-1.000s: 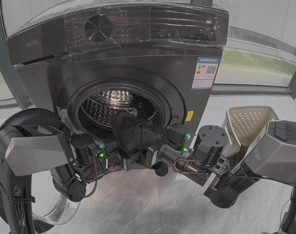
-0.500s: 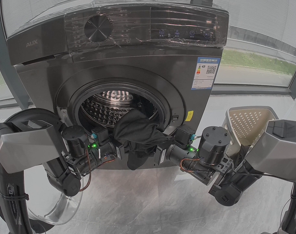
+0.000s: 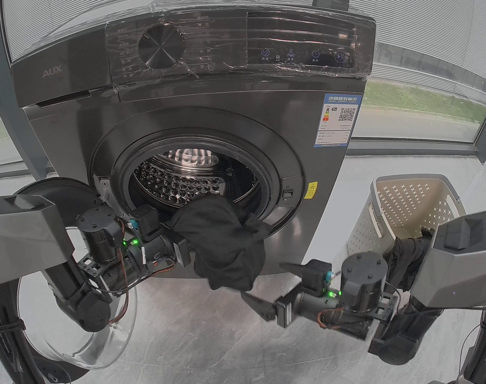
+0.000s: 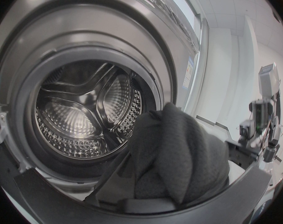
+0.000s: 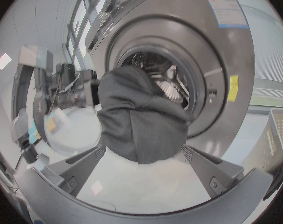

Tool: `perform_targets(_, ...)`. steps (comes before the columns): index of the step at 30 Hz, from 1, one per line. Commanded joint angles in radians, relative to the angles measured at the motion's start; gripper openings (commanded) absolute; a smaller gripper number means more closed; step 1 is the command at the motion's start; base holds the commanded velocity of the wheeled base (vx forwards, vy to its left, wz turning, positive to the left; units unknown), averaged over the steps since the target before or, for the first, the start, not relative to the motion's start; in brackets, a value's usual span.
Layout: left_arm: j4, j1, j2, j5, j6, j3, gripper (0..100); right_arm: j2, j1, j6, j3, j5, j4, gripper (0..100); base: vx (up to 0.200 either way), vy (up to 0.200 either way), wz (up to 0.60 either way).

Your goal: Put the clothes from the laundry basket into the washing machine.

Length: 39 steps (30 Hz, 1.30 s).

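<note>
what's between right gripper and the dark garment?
Nothing. Bare floor shows between the open right gripper and the dark garment, clearest in right wrist view.

The right gripper [image 3: 262, 282] has let go of the black garment [image 3: 224, 241]. 1 second ago it gripped the cloth at the washing machine [image 3: 285, 134] opening, opposite the left gripper [image 3: 184, 246]. Now it sits lower and farther back over the floor [image 3: 200, 326], fingers spread and empty. The left gripper has shifted toward the robot's left, still clamped on the garment. The garment, earlier bunched between the 2 grippers, now droops from the lower rim down the front panel. The right arm now covers less of the laundry basket [image 3: 413, 198].
</note>
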Motion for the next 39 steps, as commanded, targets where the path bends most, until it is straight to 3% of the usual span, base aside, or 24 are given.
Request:
perform_targets(1, -0.001, 0.007, -0.218, 0.004, -0.054, 0.197, 0, -0.019, 0.025, -0.017, 0.263, 0.086, -0.079, 100, 0.0, 0.0, 0.0)
perform_targets(8, -0.001, 0.01, -0.25, 0.04, -0.047, 0.225, 0, -0.032, -0.029, -0.007, 0.26, 0.057, -0.111, 100, 0.0, 0.0, 0.0)
perform_targets(9, -0.004, 0.007, -0.244, 0.121, -0.052, 0.211, 0, -0.046, -0.059, 0.012, 0.261, 0.008, -0.111, 100, 0.0, 0.0, 0.0)
perform_targets(12, -0.003, 0.004, -0.252, 0.189, -0.057, 0.202, 0, -0.082, -0.104, 0.036, 0.258, -0.024, -0.11, 100, 0.0, 0.0, 0.0)
perform_targets(15, -0.003, 0.005, -0.266, 0.187, -0.058, 0.223, 0, -0.112, -0.182, 0.036, 0.264, -0.026, -0.11, 100, 0.0, 0.0, 0.0)
perform_targets(20, -0.003, 0.001, -0.27, 0.181, -0.055, 0.242, 0, -0.119, -0.228, 0.039, 0.266, -0.036, -0.108, 100, 0.0, 0.0, 0.0)
perform_targets(21, -0.003, -0.002, -0.27, 0.181, -0.05, 0.248, 0, -0.115, -0.24, 0.041, 0.258, -0.062, -0.108, 100, 0.0, 0.0, 0.0)
perform_targets(31, -0.001, -0.004, -0.258, 0.181, -0.052, 0.259, 0, -0.125, -0.231, 0.042, 0.252, -0.062, -0.108, 100, 0.04, 0.0, 0.0)
perform_targets(39, -0.003, -0.047, -0.246, 0.185, -0.046, 0.275, 0, -0.124, -0.227, 0.042, 0.255, -0.061, -0.108, 100, 0.025, 0.0, 0.0)
